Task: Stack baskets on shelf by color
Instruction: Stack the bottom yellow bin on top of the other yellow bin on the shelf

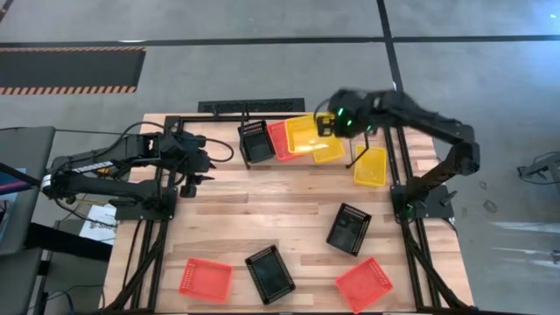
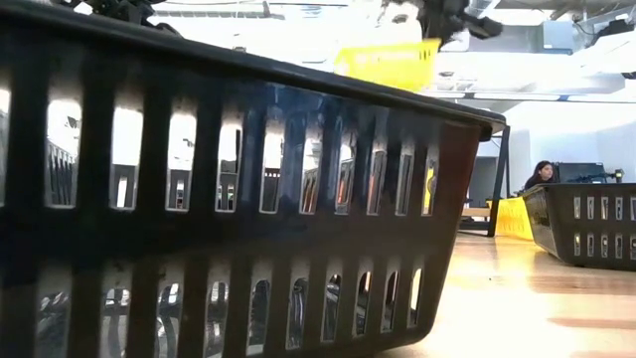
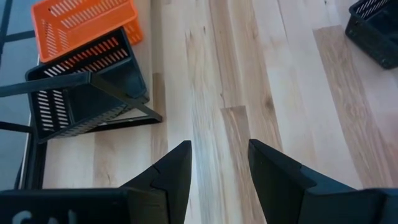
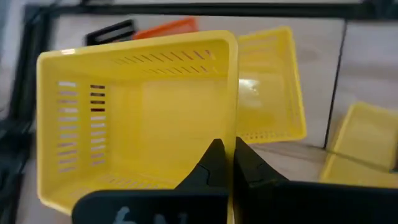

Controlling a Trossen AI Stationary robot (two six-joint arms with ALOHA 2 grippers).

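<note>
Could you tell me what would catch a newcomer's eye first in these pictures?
Probably the yellow basket held in the air by the right gripper, shut on its rim, above the shelf at the table's far edge beside another yellow basket. Next, the black basket filling the low view. The left gripper hangs open over bare wood.

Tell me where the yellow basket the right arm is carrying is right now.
In the high view, the held yellow basket is at the table's far edge, gripped by the right gripper, above another yellow basket and beside the red-orange basket.
</note>
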